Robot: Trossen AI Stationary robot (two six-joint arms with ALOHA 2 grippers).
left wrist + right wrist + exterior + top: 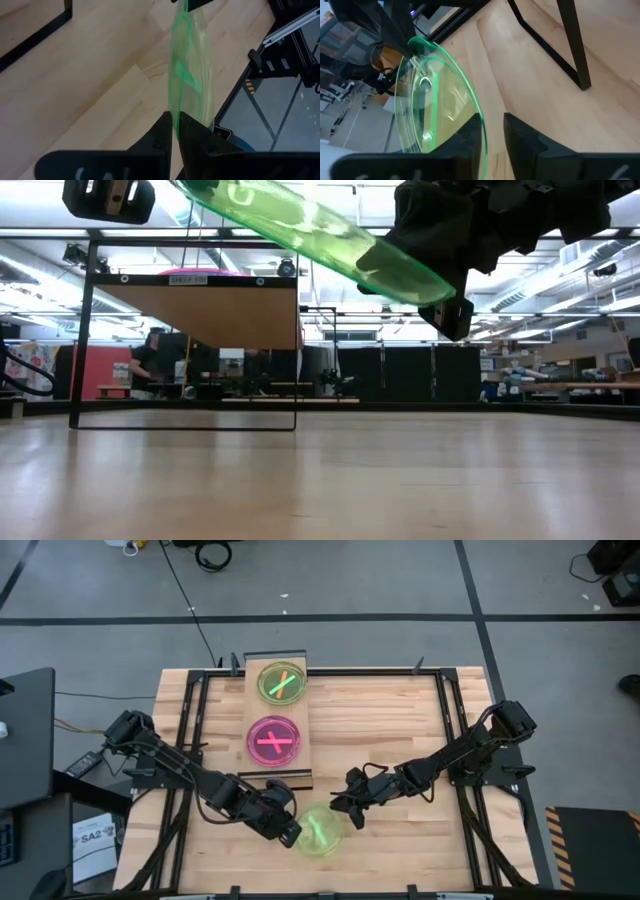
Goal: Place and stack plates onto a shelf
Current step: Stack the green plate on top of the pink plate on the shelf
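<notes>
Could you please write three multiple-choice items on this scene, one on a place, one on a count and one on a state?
1. Where is the pink plate?
A. On the shelf, nearer the arms than the green plate there
B. On the tabletop beside the right arm
C. In the left hand

2. How many plates lie on the shelf?
A. None
B. Two
C. Four

3. How is the light green plate held?
A. Flat on the tabletop, untouched
B. Lifted and tilted, a hand at each edge
C. Upright on the shelf

Answers:
1 A: the pink plate lies on the shelf, with the green plate beyond it.
2 B: only those two show there.
3 B: the light green plate slants above the tabletop; the left hand clamps one rim, the right hand is at the other.
</notes>
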